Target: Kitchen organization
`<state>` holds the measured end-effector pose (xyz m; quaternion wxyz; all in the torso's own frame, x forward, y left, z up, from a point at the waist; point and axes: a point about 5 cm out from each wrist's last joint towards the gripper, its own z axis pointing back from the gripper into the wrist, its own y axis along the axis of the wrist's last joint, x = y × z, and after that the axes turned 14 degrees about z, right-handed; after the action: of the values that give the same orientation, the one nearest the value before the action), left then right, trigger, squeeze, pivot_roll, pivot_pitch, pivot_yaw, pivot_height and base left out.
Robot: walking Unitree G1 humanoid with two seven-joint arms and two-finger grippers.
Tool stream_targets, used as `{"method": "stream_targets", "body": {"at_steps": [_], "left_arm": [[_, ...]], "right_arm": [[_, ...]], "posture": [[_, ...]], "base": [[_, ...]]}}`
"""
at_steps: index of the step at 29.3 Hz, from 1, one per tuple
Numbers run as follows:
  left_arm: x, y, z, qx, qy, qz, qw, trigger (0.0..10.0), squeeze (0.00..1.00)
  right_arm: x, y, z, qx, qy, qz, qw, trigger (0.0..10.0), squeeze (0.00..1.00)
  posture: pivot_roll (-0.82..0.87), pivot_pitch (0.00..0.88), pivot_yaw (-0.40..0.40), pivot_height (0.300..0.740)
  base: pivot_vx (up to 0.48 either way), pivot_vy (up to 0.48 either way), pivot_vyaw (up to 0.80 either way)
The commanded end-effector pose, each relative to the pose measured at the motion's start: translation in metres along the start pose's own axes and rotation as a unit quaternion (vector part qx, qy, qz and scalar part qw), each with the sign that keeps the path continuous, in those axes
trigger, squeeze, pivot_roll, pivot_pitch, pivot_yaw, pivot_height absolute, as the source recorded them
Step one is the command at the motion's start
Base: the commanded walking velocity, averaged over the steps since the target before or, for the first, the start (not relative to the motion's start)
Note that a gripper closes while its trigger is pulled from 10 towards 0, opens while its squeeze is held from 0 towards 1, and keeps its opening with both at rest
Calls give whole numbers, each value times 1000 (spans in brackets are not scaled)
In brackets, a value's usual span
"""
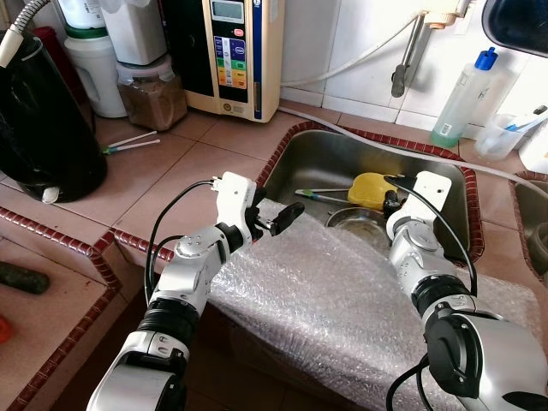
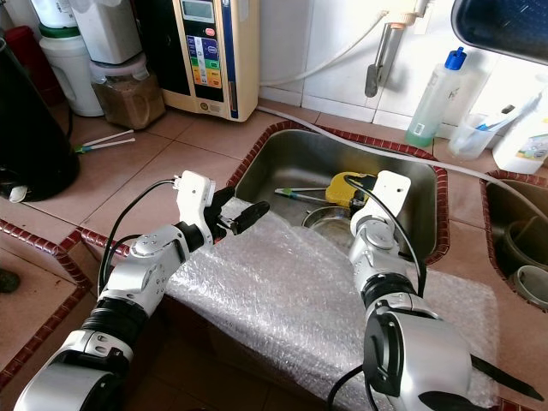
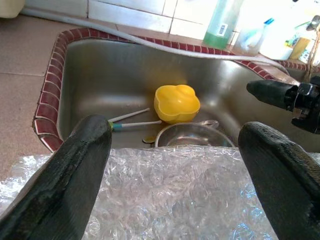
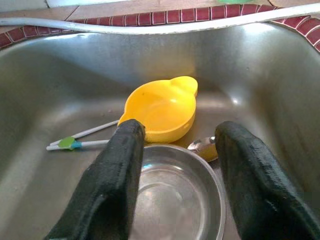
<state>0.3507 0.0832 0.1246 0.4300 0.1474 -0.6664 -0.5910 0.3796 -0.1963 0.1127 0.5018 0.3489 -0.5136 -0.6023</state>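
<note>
The right tool (image 4: 175, 165) hangs wide over the round steel bowl (image 4: 175, 200) beside the yellow plastic bowl (image 4: 160, 107) in the steel sink (image 1: 334, 158). The left tool (image 3: 175, 180), also wide, hovers over the clear bubble wrap (image 1: 342, 300).

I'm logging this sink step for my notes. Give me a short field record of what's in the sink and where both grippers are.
sink: steel, set in the tiled counter
contents: yellow bowl, steel bowl, two sticks
cover: bubble wrap over the sink's near edge
left gripper: open, above the wrap
right gripper: open, over the steel bowl
</note>
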Motion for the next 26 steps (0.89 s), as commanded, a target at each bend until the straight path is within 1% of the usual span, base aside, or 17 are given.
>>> {"method": "stream_targets", "body": {"at_steps": [1,2,4,5,7,10,12,15,22,26], "left_arm": [[1,3,-2,-3,-5,-13,1000,10000,1000],[1,3,-2,-3,-5,-14,1000,10000,1000],[2,4,-2,-2,-5,-18,1000,10000,1000],[2,4,-2,-2,-5,-18,1000,10000,1000],[2,5,-2,0,-5,-22,1000,10000,1000],[3,6,-3,0,-7,-24,1000,10000,1000],[3,7,-3,7,-4,-27,1000,10000,1000],[3,8,-4,11,0,-27,1000,10000,1000],[4,8,-6,11,-1,-27,1000,10000,1000],[4,9,-6,15,5,-33,999,10000,1000]], "right_arm": [[2,0,0,9,3,15,1000,10000,1000],[0,2,0,17,8,18,1000,10000,1000],[-8,9,1,47,33,50,997,10000,1000],[-8,9,1,47,33,50,997,10000,1000],[-13,17,2,85,49,89,991,10000,1000],[-14,21,4,106,55,114,986,10000,1000],[-14,21,4,114,63,111,985,10000,1000],[-14,20,6,126,70,126,982,10000,1000],[-13,18,6,124,71,128,981,10000,1000],[-14,20,6,130,71,129,980,10000,1000]], "posture": [[70,0,13,740],[70,0,13,740],[69,0,14,740],[69,0,14,740],[63,0,14,740],[62,0,14,740],[58,0,13,740],[53,0,14,740],[51,0,16,740],[51,0,14,740]], "base": [[0,0,0],[0,0,0],[0,0,0],[0,0,0],[0,0,0],[0,0,0],[0,0,0],[0,0,0],[0,0,0],[0,0,0]]}}
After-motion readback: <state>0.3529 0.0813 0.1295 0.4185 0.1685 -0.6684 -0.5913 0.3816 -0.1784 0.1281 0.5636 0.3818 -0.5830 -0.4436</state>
